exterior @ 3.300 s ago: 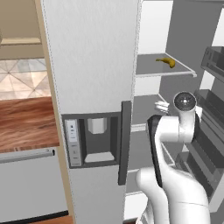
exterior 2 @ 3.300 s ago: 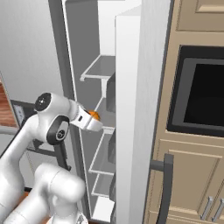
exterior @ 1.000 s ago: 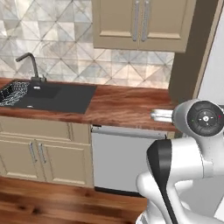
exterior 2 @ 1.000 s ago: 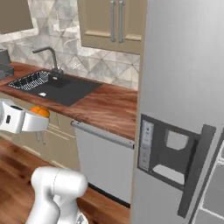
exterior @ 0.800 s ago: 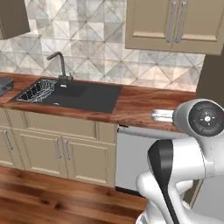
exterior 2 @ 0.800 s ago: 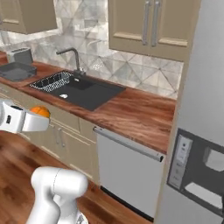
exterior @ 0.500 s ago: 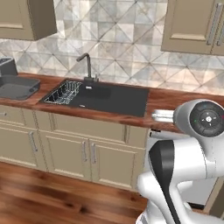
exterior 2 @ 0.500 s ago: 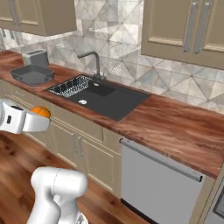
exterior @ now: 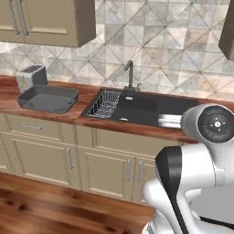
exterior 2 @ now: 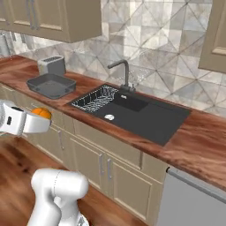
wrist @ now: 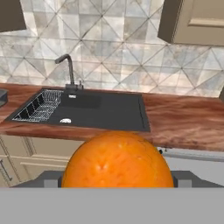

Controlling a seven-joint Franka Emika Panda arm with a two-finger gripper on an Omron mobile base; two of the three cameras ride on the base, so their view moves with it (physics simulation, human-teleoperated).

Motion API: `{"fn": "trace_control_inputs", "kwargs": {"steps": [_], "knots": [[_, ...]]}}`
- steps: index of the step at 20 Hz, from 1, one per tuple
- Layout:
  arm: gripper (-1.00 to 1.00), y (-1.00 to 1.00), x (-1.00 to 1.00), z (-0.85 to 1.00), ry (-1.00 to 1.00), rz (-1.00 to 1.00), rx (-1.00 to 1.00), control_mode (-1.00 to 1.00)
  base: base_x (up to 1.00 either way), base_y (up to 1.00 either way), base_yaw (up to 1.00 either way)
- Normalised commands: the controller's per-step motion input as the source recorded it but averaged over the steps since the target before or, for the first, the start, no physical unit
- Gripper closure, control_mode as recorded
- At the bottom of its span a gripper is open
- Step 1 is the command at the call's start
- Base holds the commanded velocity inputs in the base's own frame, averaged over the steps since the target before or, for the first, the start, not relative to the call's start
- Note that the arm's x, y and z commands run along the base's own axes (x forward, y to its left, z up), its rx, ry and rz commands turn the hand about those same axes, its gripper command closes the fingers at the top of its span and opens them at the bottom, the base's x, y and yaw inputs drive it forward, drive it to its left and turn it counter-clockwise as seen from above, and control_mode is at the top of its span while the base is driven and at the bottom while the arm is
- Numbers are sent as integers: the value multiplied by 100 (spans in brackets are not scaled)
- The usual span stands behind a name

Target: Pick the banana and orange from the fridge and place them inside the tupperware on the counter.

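Observation:
The round bright orange [wrist: 117, 159] sits between my gripper's jaws, large and low in the hand view. From the right base view the orange [exterior 2: 42, 113] peeks out of my white gripper [exterior 2: 40, 119], which is shut on it and hangs in front of the cabinets, lower than the counter [exterior 2: 201, 141]. The dark-grey tupperware [exterior 2: 50, 85] rests on the counter to the left of the sink, beyond the gripper and apart from it. It also appears as a shallow tray [exterior: 48, 98] in the left base view. The banana and the fridge are out of view.
A silver toaster [exterior: 31, 77] stands just behind the tupperware. A black sink [exterior 2: 132, 112] with a wire rack [exterior: 104, 104] and a tap [exterior 2: 123, 70] lies mid-counter. Beige cabinets run below, wall cabinets above, wood floor at the bottom.
The whole picture has shifted: the base has driven left from the fridge along the counter, bringing sink, toaster and tupperware into view. The orange stays in the gripper throughout.

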Motion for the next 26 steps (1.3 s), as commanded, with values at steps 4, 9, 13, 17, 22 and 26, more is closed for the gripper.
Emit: {"fn": "trace_control_inputs", "kwargs": {"steps": [4, 9, 13, 17, 22, 26], "knots": [[100, 0, 0, 0, 0, 0, 0, 100, 80, 100, -4], [100, 0, 0, 0, 0, 0, 0, 100, 80, 100, -9], [100, 0, 0, 0, 0, 0, 0, 100, 82, 100, -20], [100, 0, 0, 0, 0, 0, 0, 100, 79, 99, -20], [100, 0, 0, 0, 0, 0, 0, 100, 81, 89, -15], [100, 0, 0, 0, 0, 0, 0, 100, 83, 65, -9]]}}
